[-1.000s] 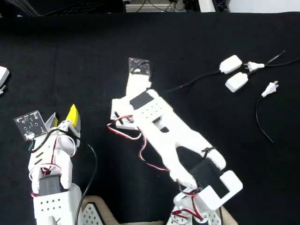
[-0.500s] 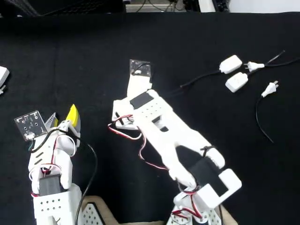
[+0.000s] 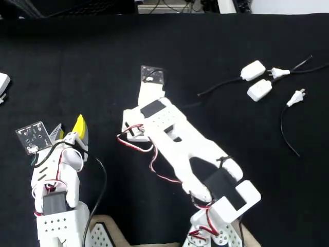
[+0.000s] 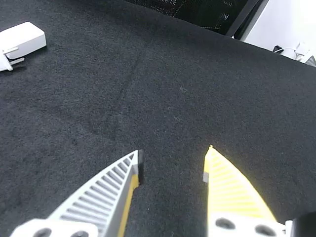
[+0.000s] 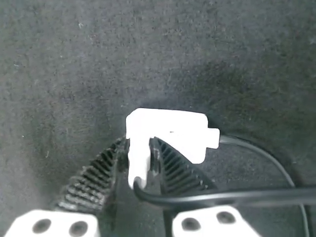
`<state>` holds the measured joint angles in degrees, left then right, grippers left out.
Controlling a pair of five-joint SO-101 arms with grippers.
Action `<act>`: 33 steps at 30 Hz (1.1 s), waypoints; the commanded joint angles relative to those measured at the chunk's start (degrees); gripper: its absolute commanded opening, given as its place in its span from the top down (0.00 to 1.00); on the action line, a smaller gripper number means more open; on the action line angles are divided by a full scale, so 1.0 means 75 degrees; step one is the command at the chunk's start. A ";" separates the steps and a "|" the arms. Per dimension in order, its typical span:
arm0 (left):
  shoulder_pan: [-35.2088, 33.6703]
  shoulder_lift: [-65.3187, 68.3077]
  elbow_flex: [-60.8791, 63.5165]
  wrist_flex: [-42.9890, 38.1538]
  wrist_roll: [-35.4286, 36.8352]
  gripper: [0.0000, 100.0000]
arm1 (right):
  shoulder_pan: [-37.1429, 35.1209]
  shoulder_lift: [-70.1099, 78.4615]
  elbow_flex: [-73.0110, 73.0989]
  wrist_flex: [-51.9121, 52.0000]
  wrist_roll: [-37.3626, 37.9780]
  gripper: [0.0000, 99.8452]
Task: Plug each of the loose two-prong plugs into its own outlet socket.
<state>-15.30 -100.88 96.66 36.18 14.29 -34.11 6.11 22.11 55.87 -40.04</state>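
A white pronged block (image 3: 2,83) sits way off at the left edge. The left gripper (image 4: 173,157) hovers over the black cloth (image 4: 197,74) with its fingers spread apart. Mid-table, the right gripper (image 5: 139,148) is pinched onto a white plug (image 5: 168,131), cord attached. Far right there's the farther socket (image 3: 253,70), the nearer socket (image 3: 259,90), then a loose plug (image 3: 295,97).

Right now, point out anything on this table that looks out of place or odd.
A white pronged block lies alone at the table's far left edge, far from the upper socket and lower socket at the right. The right gripper pinches a white corded piece, its black cable crossing one finger.
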 commanded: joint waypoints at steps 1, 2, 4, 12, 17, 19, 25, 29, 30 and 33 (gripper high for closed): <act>-0.0029 -0.0035 0.0123 0.0047 0.0047 0.78 | 0.0492 0.0100 0.0064 0.0363 0.0305 0.99; -0.0029 -0.0035 0.0123 0.0047 0.0047 0.78 | 0.0656 0.0100 0.0076 0.0375 0.0352 0.99; -0.0029 -0.0035 0.0123 0.0047 0.0047 0.78 | 0.0961 0.0100 0.0158 0.0457 0.0492 0.99; -0.0029 -0.0035 0.0123 0.0047 0.0047 0.78 | 0.1547 0.0088 0.0498 0.0527 0.0926 0.99; -0.0029 -0.0035 0.0123 0.0047 0.0047 0.78 | 0.1993 0.0053 0.0615 0.0563 0.1325 0.99; -0.0029 -0.0035 0.0123 0.0047 0.0047 0.78 | 0.2239 0.0053 0.0615 0.0703 0.1489 0.99; -0.0029 -0.0035 0.0123 0.0047 0.0047 0.78 | 0.2837 0.0053 0.0604 0.1032 0.1852 0.99; -0.0029 -0.0047 0.0123 0.0047 0.0047 0.78 | 0.3177 0.0053 0.0615 0.1172 0.2075 0.99; -0.0029 -0.0047 0.0123 0.0047 0.0047 0.78 | 0.3259 0.0053 0.0615 0.1172 0.2168 0.99; -0.0029 -0.0047 0.0123 0.0047 0.0047 0.78 | 0.3305 0.0053 0.0627 0.1125 0.2626 0.99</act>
<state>-15.30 -100.88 96.66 36.18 14.29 -13.10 5.93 23.16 63.16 -23.08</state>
